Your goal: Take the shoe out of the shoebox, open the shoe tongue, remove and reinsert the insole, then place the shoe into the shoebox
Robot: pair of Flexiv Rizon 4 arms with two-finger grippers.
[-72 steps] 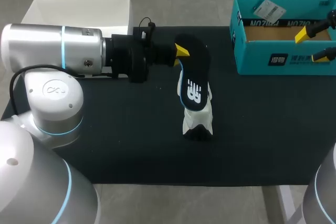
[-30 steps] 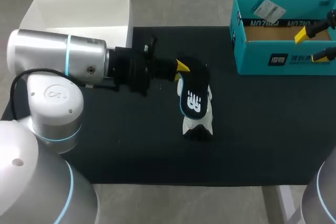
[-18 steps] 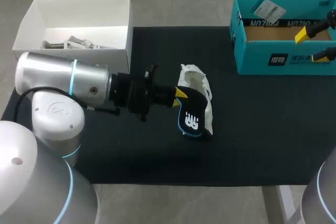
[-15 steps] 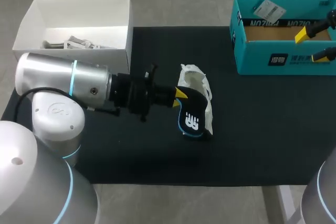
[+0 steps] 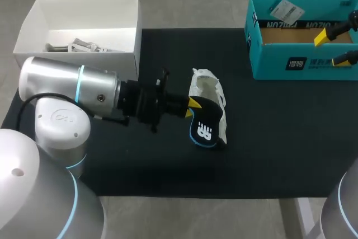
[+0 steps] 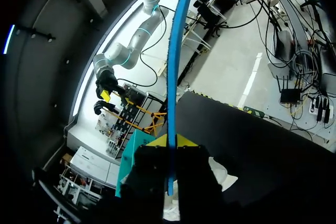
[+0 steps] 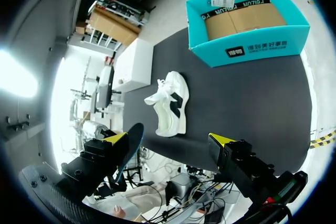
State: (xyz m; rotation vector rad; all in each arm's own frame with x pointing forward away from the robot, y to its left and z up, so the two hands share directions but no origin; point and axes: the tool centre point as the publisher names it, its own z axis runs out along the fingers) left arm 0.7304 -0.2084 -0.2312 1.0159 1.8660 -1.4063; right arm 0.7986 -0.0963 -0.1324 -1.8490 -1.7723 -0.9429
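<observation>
Seen from above, the white shoe [image 5: 207,89] is out of the teal shoebox [image 5: 291,62] and lies on the black mat [image 5: 268,138]. Its dark insole [image 5: 204,129] is out too, so the removal steps look done. Putting the insole back and returning the shoe to the box are still to do. The left gripper [image 5: 192,104] has its fingers closed narrowly on one end of the insole. The rest of the insole hangs ahead of the fingers over the heel end of the shoe, with the shoe's open mouth just beside the yellow tip. The right gripper [image 5: 334,47] hangs over the shoebox with its fingers spread and nothing between them. In the left wrist view, the left gripper [image 6: 170,148] pinches the insole [image 6: 175,66] edge-on, a thin blue strip running straight out ahead from between the two fingers. The shoe [image 6: 219,174] lies just under and beyond the fingers, and the shoebox [image 6: 127,163] sits farther off to one side. In the right wrist view, the right gripper [image 7: 168,139] has its fingers wide apart and holds nothing. The shoe [image 7: 167,114] lies ahead between the lines of the two fingers, well apart from them, and the shoebox [image 7: 247,51] stands farther ahead.
</observation>
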